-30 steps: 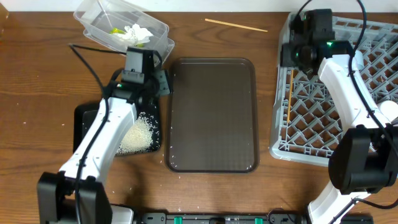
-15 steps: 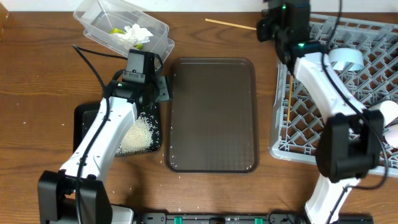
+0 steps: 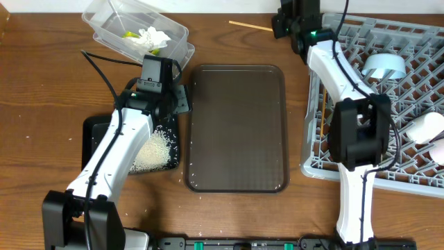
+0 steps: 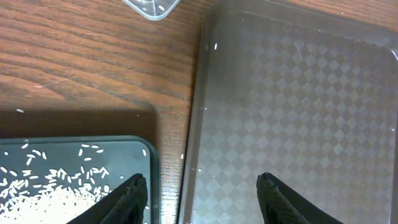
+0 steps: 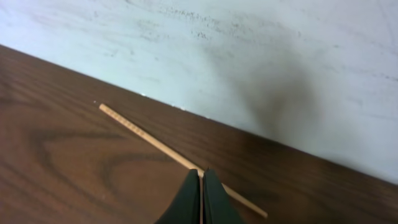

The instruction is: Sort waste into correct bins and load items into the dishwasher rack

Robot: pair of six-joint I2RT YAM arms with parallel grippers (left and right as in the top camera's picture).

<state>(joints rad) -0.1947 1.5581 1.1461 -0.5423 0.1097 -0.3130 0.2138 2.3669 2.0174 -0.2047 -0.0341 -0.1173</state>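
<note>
Clenched on nothing, the right gripper (image 5: 201, 177) hangs over the chopstick (image 5: 143, 135) at the table's (image 3: 41, 83) far edge, well above it, so descending without parting first could roll it away, while the left gripper (image 4: 202, 186) hangs open by the black tray (image 3: 96, 132).

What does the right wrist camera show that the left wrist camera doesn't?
Only the right wrist view shows a single chopstick lying on the wood, passing behind the tips of the shut right gripper, with a pale wall beyond. Only the left wrist view shows the black tray holding rice grains, the brown serving tray, a corner of the clear tub, and the open, empty left gripper. Both show the wooden table.
</note>
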